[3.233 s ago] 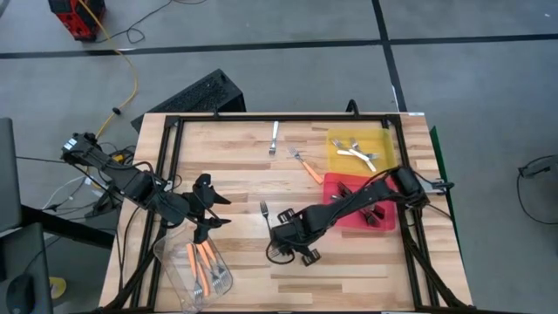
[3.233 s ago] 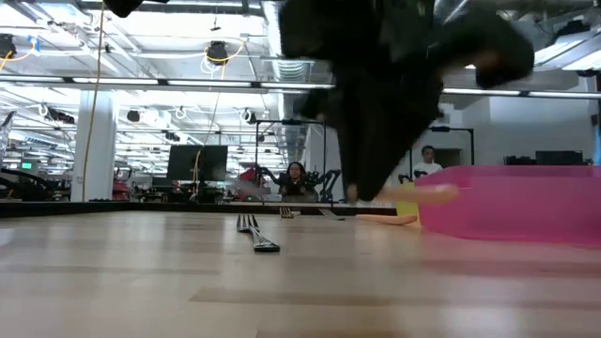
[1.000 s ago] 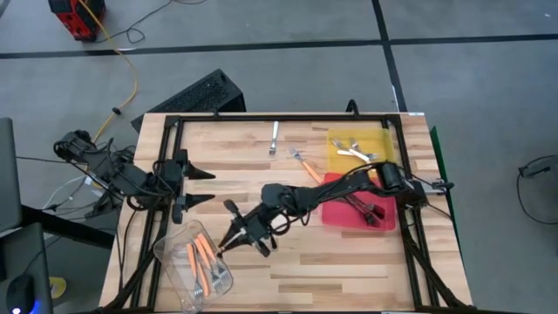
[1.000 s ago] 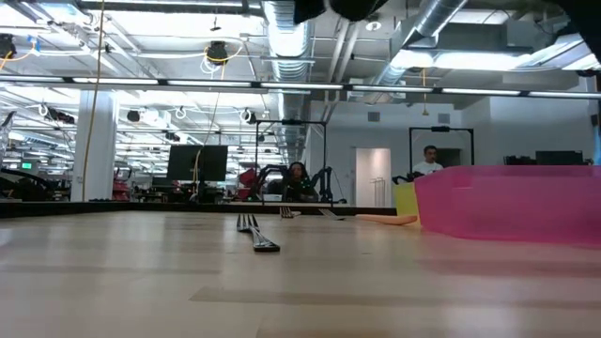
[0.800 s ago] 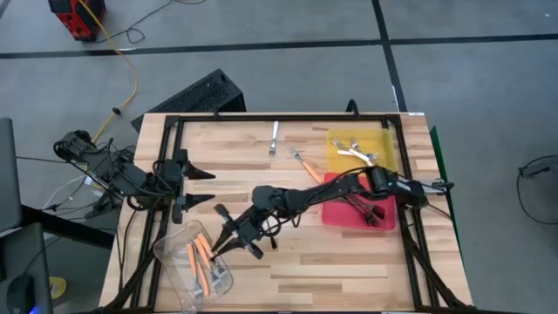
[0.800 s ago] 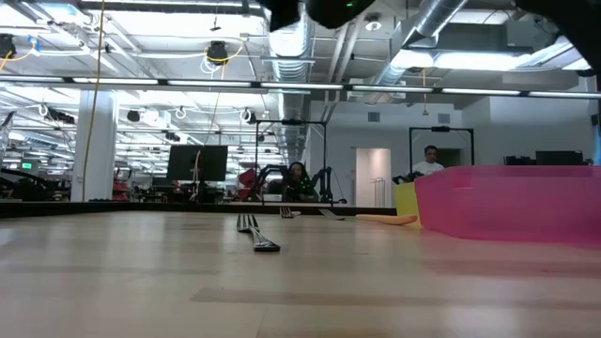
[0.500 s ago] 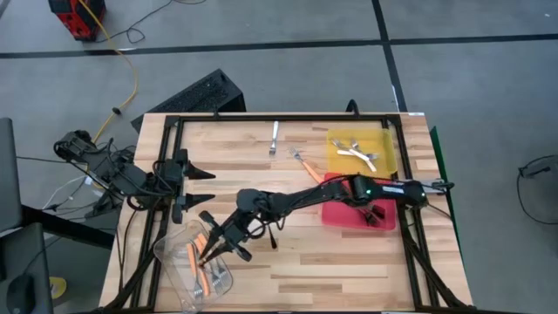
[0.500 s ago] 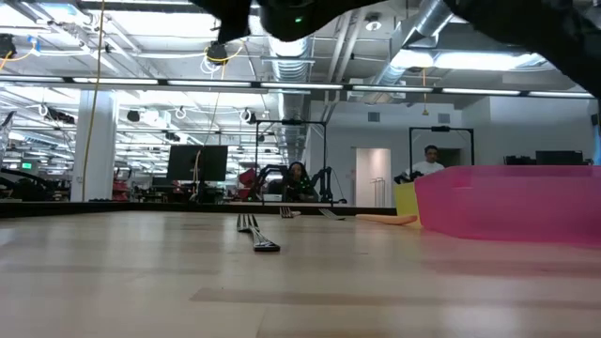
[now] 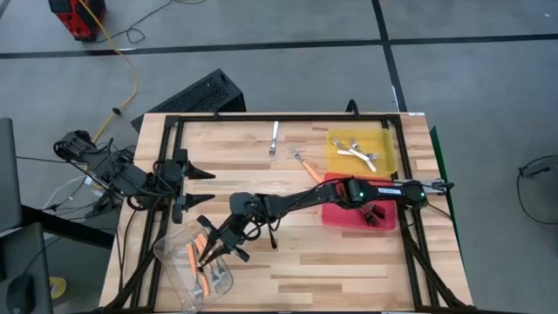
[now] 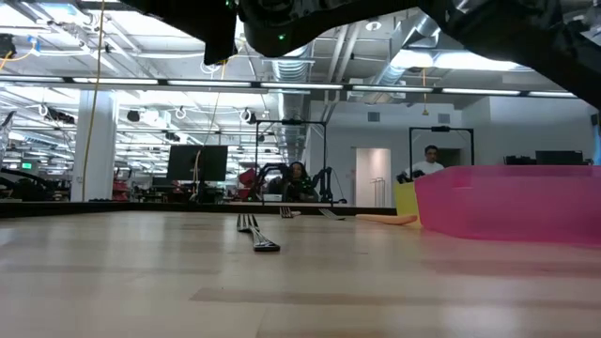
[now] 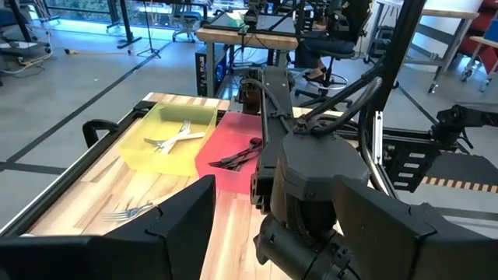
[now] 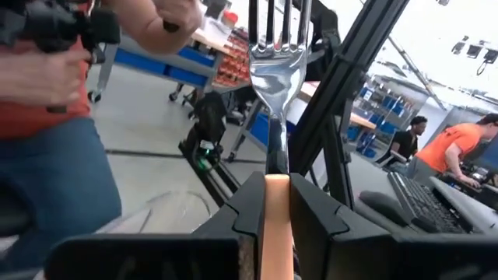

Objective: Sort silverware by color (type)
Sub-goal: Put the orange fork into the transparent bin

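So from my seat the right gripper (image 9: 212, 249) is stretched way across the table and sits over the clear plastic tub (image 9: 171, 258) at the near-left corner, fingers clamped on an orange-handled fork (image 12: 271, 93). In the right wrist view its metal tines stick straight out past the fingers, orange handle pinched between them. The tub already has a few orange-handled forks (image 9: 195, 262) lying in it, plus some metal ends I can't sort out.

Over on the right side, the yellow tray (image 9: 386, 163) holds a couple of white-handled forks (image 9: 357, 153), crossed over each other. Just in front of it and touching it, the red tray (image 9: 333, 212) has dark forks (image 11: 237, 157) in it, partly hidden under the right arm in the high view.

Loose on the wood: one metal-tined fork (image 9: 275, 137) near the far edge and an orange-handled one (image 9: 305, 166) just beside the yellow tray.

The left gripper (image 9: 193, 188) is parked at the left edge of the table, fingers spread apart, holding nothing.
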### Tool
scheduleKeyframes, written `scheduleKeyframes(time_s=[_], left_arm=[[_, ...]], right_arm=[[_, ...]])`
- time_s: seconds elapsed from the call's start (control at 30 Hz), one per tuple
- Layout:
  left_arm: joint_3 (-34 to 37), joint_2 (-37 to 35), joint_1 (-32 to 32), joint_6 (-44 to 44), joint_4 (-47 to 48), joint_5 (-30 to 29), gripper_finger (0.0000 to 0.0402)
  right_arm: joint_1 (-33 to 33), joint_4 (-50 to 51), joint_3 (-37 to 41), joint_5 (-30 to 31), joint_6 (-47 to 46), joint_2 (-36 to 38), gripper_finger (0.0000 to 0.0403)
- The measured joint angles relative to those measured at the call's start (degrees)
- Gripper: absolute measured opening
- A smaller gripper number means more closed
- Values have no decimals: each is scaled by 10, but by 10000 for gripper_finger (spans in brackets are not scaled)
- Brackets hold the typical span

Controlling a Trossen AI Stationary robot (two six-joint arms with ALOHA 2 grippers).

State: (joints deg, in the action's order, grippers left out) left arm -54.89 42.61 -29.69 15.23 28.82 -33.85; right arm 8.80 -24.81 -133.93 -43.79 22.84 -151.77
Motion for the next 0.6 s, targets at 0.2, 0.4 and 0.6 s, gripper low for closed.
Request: scheduleKeyframes(time_s=[0.2, 0.4, 0.6], left_arm=[[0, 0, 0, 0, 2, 0, 242], [0, 0, 0, -7, 4, -9, 242], [0, 0, 0, -7, 5, -11, 242]], right_arm=[[0, 8, -1, 0, 49, -15, 68], [-5, -15, 0, 1, 44, -39, 68], [-15, -20, 0, 1, 40, -52, 68]])
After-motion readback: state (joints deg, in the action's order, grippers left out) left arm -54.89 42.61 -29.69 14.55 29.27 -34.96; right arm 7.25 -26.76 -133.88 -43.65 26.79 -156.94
